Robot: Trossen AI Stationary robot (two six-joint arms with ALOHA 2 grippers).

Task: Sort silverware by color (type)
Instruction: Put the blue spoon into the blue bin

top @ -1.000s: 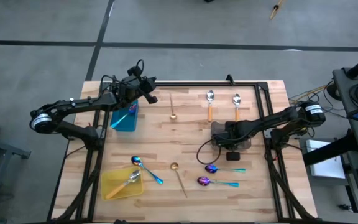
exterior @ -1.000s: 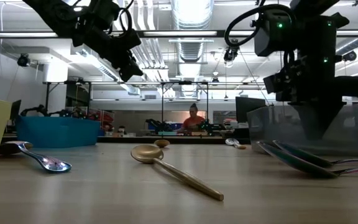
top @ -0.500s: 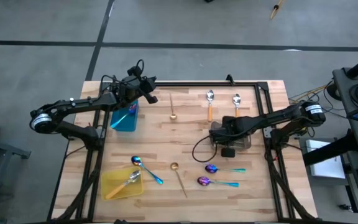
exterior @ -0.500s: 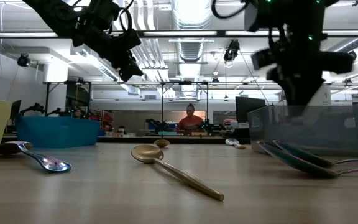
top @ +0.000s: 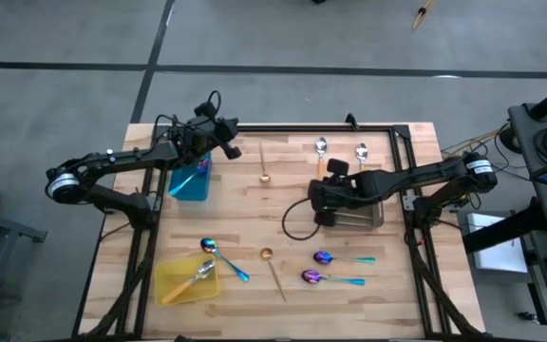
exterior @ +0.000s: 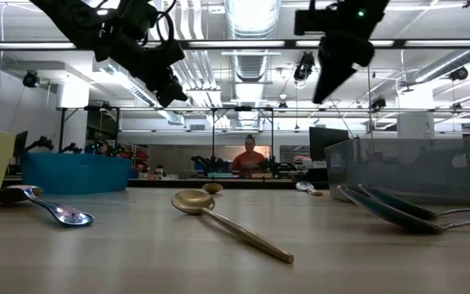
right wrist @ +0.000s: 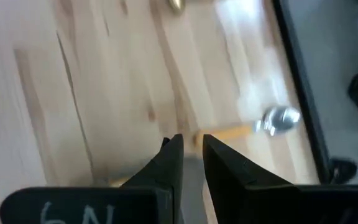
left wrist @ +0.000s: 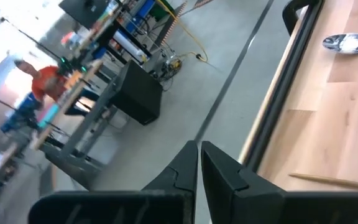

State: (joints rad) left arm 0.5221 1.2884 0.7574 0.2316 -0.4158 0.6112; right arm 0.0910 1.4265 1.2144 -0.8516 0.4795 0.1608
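Right claw [top: 317, 197]: fingers [right wrist: 169, 163] nearly together, only a narrow slit between them, nothing held or touched. High view puts it just right of frame centre, off the left edge of the grey tray [top: 368, 217]. One second ago it sat over that tray; it has since travelled left and, in the low view, risen from tray level to the top of the frame [exterior: 326, 82].

Left claw [top: 231, 148]: closed and empty, fingers [left wrist: 185, 165] pressed side by side. It hangs at upper left of the surface [top: 245, 204], beside the teal tray [top: 190, 180]; position unchanged across the earlier frames.

Silverware, all unchanged:
- two orange-handled spoons [top: 321, 157] near the top edge, right of centre; one shows in the right wrist view [right wrist: 272, 121].
- gold spoon [top: 263, 166] upper centre; a second gold spoon [top: 273, 269] lower centre.
- two iridescent spoons [top: 335, 258] at lower right, below the grey tray; a third teal-handled spoon [top: 222, 256] lower left.
- silver spoon [top: 196, 276] lying in the yellow tray [top: 174, 290], lower left.
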